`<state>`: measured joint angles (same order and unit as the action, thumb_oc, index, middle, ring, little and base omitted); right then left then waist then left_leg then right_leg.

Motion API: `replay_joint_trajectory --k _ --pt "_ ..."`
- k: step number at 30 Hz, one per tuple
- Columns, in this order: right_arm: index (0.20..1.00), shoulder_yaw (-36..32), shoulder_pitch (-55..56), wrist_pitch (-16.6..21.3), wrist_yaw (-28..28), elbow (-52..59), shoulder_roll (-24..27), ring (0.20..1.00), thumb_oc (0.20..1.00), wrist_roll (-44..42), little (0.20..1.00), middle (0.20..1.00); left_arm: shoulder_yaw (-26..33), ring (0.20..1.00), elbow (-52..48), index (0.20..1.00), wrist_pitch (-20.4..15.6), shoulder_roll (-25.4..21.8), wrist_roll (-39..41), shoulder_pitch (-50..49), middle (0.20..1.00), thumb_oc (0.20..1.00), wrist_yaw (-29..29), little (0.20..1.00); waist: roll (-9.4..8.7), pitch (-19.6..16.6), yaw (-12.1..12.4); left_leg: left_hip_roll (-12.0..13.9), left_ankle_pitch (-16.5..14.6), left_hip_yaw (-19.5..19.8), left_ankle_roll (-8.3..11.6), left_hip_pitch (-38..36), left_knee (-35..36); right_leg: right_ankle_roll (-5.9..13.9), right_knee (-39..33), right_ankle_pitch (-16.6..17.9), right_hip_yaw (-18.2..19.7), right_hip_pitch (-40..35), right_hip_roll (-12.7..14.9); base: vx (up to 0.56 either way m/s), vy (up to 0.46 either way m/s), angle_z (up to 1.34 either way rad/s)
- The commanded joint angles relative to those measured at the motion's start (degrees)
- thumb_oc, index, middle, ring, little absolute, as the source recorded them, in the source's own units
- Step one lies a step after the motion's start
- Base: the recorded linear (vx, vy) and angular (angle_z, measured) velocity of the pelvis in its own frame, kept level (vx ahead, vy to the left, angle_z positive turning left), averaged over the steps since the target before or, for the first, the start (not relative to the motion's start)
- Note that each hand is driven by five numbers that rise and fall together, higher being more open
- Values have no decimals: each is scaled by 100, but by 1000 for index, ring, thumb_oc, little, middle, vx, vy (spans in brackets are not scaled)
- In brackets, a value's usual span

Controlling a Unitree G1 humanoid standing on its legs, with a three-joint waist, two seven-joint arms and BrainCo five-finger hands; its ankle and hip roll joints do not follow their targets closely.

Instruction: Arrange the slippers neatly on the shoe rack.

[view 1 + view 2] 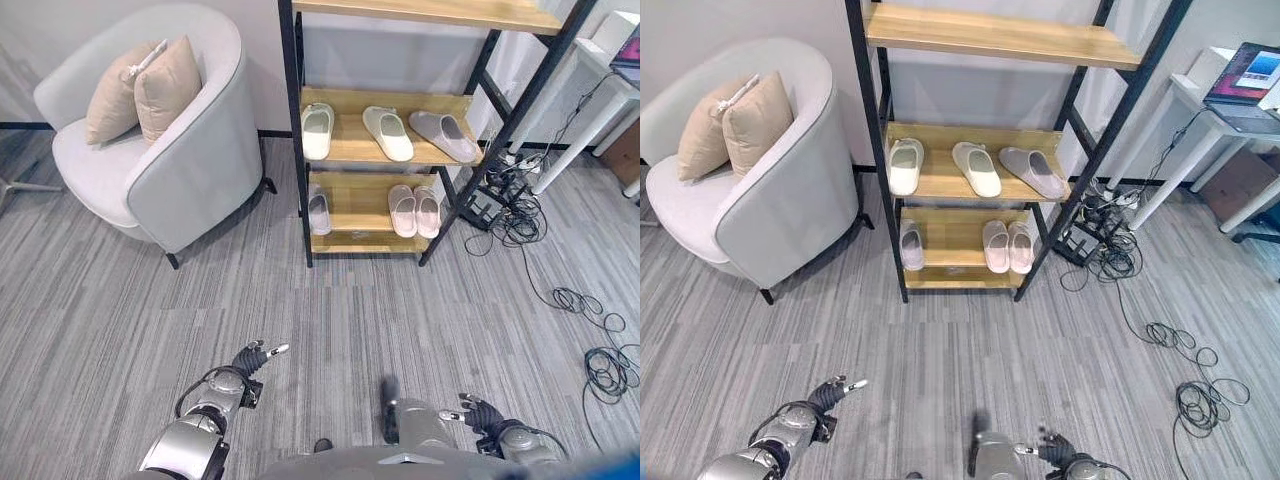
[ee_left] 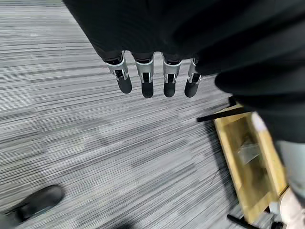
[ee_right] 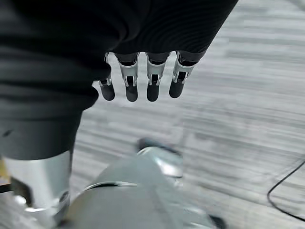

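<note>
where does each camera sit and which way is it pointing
Left eye view: head, looking down at the shoe rack, slippers and armchair; left hand and right hand low.
Right eye view: same scene, slightly offset, plus a laptop.
Left wrist view: along straight fingers toward floor and rack.
Right wrist view: along straight fingers at floor.
Both eyes share rack and armchair.

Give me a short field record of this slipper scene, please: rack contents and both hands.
middle shelf: three slippers, white slipper, cream slipper, grey slipper
bottom shelf: lone grey slipper at left, pink pair at right
left hand: open, empty, over floor
right hand: open, empty
nearby: armchair
</note>
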<state>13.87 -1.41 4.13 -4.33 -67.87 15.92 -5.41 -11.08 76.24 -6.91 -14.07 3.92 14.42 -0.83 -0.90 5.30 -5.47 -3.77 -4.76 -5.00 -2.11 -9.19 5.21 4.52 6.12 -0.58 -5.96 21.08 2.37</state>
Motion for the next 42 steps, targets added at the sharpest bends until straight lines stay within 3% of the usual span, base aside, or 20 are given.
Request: replay_joint_trajectory --k 1,4,8,10,13,16,17,21,32,36,42 --pt "1000 -106 -58 51 252 -392 175 1000 1000 271 1000 1000 65 1000 307 1000 -10 -51 26 -446 1000 1000 32 1000 -187 135 152 325 -7 113 114 523 -436 511 -369 632 70 -1253 676 302 -221 108" --pt "1000 -78 45 -51 815 -468 267 1000 1000 1035 1000 1000 30 1000 504 1000 71 114 -264 -745 1000 1000 49 1000 -162 18 199 362 -187 88 184 328 -527 512 -472 656 -178 -1434 726 241 -259 51" --pt "1000 -52 252 -111 899 -726 385 1000 1000 1185 1000 1000 213 1000 659 1000 104 266 -135 -1069 1000 1000 57 1000 -6 -203 222 686 100 272 462 293 -754 229 -583 294 -103 -1826 410 172 -340 -25" --pt "1000 -11 250 34 1057 -404 428 1000 1000 1182 1000 1000 237 1000 569 1000 89 276 57 -1071 1000 1000 54 1000 -51 -76 252 867 498 341 742 772 -1700 3 -545 64 -226 -1974 309 -9 -290 -35" --pt "1000 67 304 117 1081 -29 558 1000 1000 1268 1000 1000 179 1000 557 1000 88 339 6 -1154 1000 1000 148 1000 -116 32 336 943 591 344 699 1062 -2337 -148 -551 -128 -304 -2242 222 49 -218 27" --pt "1000 128 311 216 1048 373 655 1000 1000 1263 1000 1000 157 1000 619 1000 63 390 9 -1194 1000 1000 168 1000 -235 17 436 802 324 354 617 1215 -1484 -50 -718 -155 -327 -2415 278 105 -26 9" --pt "1000 197 268 231 1013 550 612 1000 1000 1241 1000 1000 171 1000 717 1000 85 404 6 -1200 1000 1000 192 1000 -253 13 534 735 428 469 628 1367 -1052 -11 -788 -138 -313 -2464 261 106 50 2" --pt "1000 202 401 297 934 847 550 1000 1000 1265 1000 1000 247 1000 837 1000 88 321 -84 -1289 1000 1000 225 1000 -222 -147 520 659 484 683 563 1017 -535 31 -827 -126 -102 -2549 224 136 102 -57" --pt "1000 -68 587 306 892 936 312 1000 1000 706 1000 1000 30 1000 428 1000 26 277 -7 -1053 1000 1000 268 1000 -172 -297 306 478 265 349 301 587 -384 188 -720 -59 297 -2574 420 90 111 -21" --pt "1000 -354 688 470 1014 1584 390 1000 1000 480 1000 1000 17 1000 488 1000 4 342 -43 -1111 1000 1000 248 1000 -99 -345 233 423 329 188 254 484 -28 324 -819 80 411 -2436 467 17 99 -17" --pt "1000 -686 1006 657 1243 2764 502 1000 1000 660 1000 1000 29 1000 650 1000 -16 452 -274 -1223 1000 1000 201 1000 -87 -383 70 405 319 101 296 624 -21 377 -990 162 373 -2383 494 -16 23 -6"
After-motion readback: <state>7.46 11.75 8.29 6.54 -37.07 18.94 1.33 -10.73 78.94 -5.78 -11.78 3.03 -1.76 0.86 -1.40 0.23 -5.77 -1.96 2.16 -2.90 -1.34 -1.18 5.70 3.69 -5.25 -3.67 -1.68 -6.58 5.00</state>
